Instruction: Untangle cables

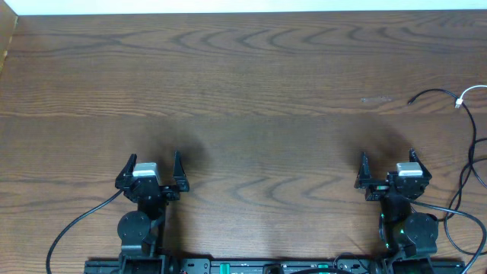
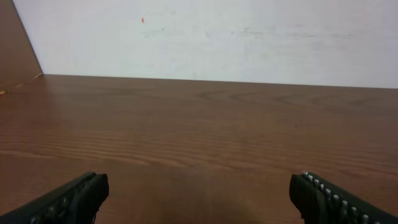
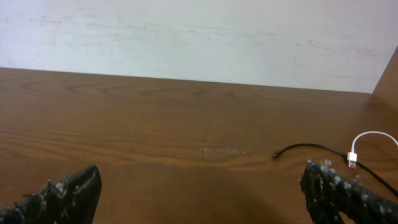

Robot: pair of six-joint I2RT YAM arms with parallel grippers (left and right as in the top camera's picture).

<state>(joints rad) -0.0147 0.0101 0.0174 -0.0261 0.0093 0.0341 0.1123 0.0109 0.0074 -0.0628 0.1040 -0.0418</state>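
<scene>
Brown wood-grain surface [image 1: 251,76] runs out to a white wall [image 2: 249,37] at the far side. By my bases, thick wires [image 1: 76,224] trail from each arm. On the right they run close to the thin cords at the edge of the overhead view, and there I cannot tell one from another.

Bare wood lies between my right fingers [image 1: 363,164] and the cables. The black cable [image 1: 437,92] lies at the far right. Its small plug end points left toward the middle of the surface, and the cord runs rightward from it, then bends and heads back along the right edge toward my side. The white cable [image 1: 473,88] is a short arc at the very edge, its plug end just beside the black cord. I cannot tell whether they touch.

Both cables lie ahead of my right fingers and off to their right, apart from them and ungripped. My left fingers [image 1: 176,164] are well apart from both. Both pairs are spread wide, with nothing between them.
</scene>
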